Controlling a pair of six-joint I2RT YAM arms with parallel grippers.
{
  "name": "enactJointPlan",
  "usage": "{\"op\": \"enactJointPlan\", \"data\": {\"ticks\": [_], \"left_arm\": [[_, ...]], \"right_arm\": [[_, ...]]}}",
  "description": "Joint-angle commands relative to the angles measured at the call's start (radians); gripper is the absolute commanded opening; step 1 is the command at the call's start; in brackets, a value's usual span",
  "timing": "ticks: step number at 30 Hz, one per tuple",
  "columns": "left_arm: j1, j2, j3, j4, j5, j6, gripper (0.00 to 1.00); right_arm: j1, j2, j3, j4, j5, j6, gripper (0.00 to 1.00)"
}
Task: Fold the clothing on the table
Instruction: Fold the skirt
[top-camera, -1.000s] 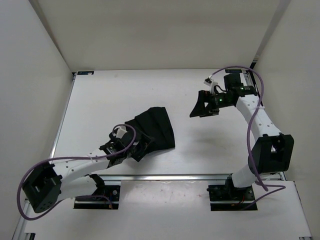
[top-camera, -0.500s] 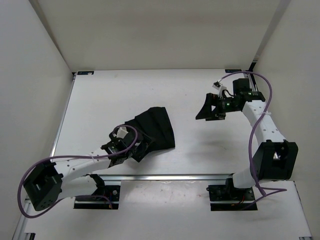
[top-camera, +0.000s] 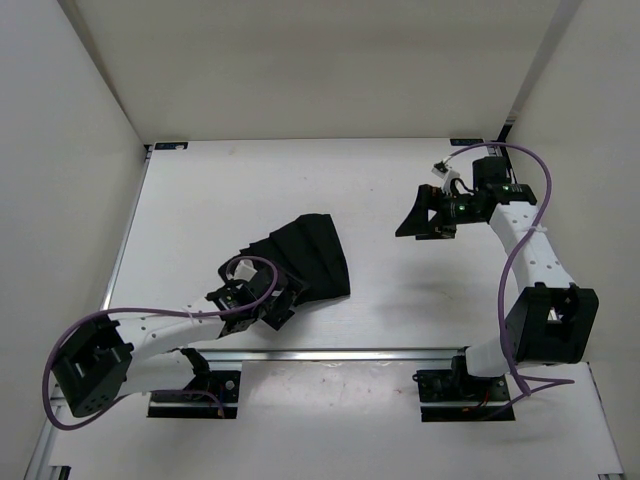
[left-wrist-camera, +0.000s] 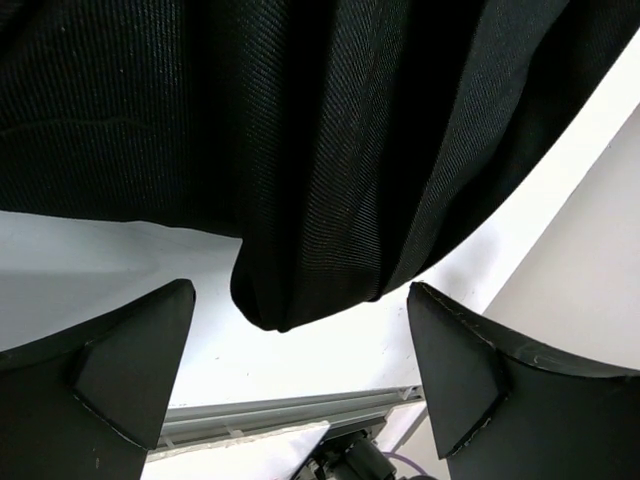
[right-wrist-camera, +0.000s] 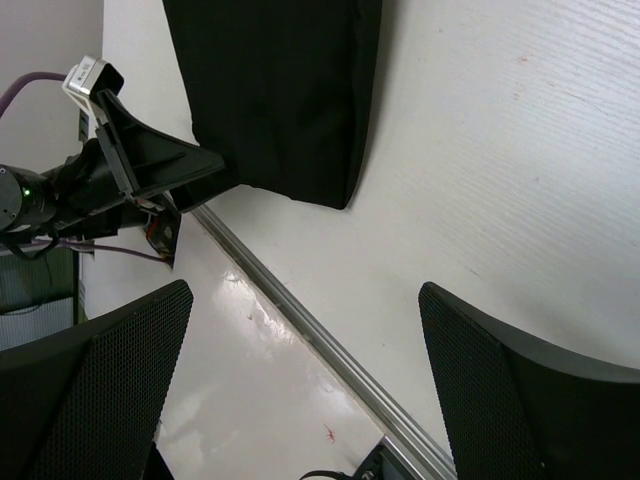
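Overhead, we saw the clothing (top-camera: 310, 255) bunched on the table (top-camera: 200, 200) just beyond the rail (top-camera: 350, 352), the left gripper (top-camera: 283, 300) released at its rail-side corner, and the right gripper (top-camera: 415, 220) gaping farther from the rail. Our left wrist showed fabric between parted fingers (left-wrist-camera: 120, 370), ungrasped. Our right wrist showed its spread claw framing the rail, holding nothing.

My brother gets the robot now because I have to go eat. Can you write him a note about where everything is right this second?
Left gripper: open, holding nothing, at the near left corner of the clothing.
Right gripper: open, holding nothing, over bare table, to the right of the clothing and apart from it.
Clothing: one creased black heap, left of the middle, towards the near edge.
Done: it looks partly gathered; how many folds, I cannot tell.
Left: probably grip an edge and finish the folding.
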Motion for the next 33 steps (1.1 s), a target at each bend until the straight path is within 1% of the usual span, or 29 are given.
{"op": "enactJointPlan", "data": {"ticks": [1, 4, 6, 10, 11, 13, 21, 24, 26, 27, 29, 31, 32, 33], "left_arm": [[0.011, -0.020, 0.003, 0.011, -0.014, -0.017, 0.99], [0.025, -0.015, 0.020, 0.015, -0.023, -0.012, 0.99], [0.028, -0.006, 0.033, 0.026, -0.016, -0.009, 0.98], [0.020, 0.009, 0.036, 0.051, -0.025, -0.003, 0.91], [0.023, 0.011, 0.031, 0.064, -0.017, -0.001, 0.86], [0.023, 0.017, 0.036, 0.087, -0.017, 0.004, 0.83], [0.022, 0.029, 0.062, 0.089, -0.010, 0.017, 0.79], [0.023, 0.035, 0.056, 0.104, -0.010, 0.016, 0.79], [0.031, 0.034, 0.051, 0.114, -0.013, 0.025, 0.74], [0.032, 0.035, 0.054, 0.115, -0.013, 0.033, 0.74], [0.041, 0.037, 0.054, 0.118, -0.014, 0.046, 0.68], [0.052, 0.037, 0.054, 0.120, -0.016, 0.074, 0.51], [0.063, 0.031, 0.050, 0.129, -0.008, 0.088, 0.45], [0.074, 0.028, 0.045, 0.134, -0.008, 0.109, 0.26]], "right_arm": [[-0.007, -0.031, -0.005, 0.005, -0.022, 0.008, 1.00], [-0.005, -0.035, -0.007, 0.002, -0.025, 0.004, 0.99], [-0.008, -0.037, -0.020, -0.007, -0.026, 0.007, 0.99], [-0.007, -0.037, -0.017, 0.005, -0.025, 0.005, 0.99], [-0.011, -0.038, -0.016, -0.003, -0.026, 0.005, 0.99], [-0.011, -0.038, -0.017, 0.000, -0.025, 0.007, 0.99], [-0.007, -0.035, -0.023, 0.003, -0.023, 0.008, 0.99], [-0.011, -0.038, -0.020, 0.002, -0.025, 0.007, 0.99], [-0.011, -0.040, -0.020, 0.000, -0.026, 0.005, 0.99], [-0.011, -0.038, -0.020, -0.007, -0.026, 0.005, 0.99], [-0.011, -0.038, -0.019, -0.001, -0.026, 0.006, 1.00], [-0.008, -0.032, -0.017, 0.005, -0.031, 0.007, 0.99], [-0.011, -0.032, -0.017, 0.003, -0.031, 0.010, 1.00], [-0.008, -0.034, -0.011, -0.004, -0.034, 0.009, 0.99]]}}
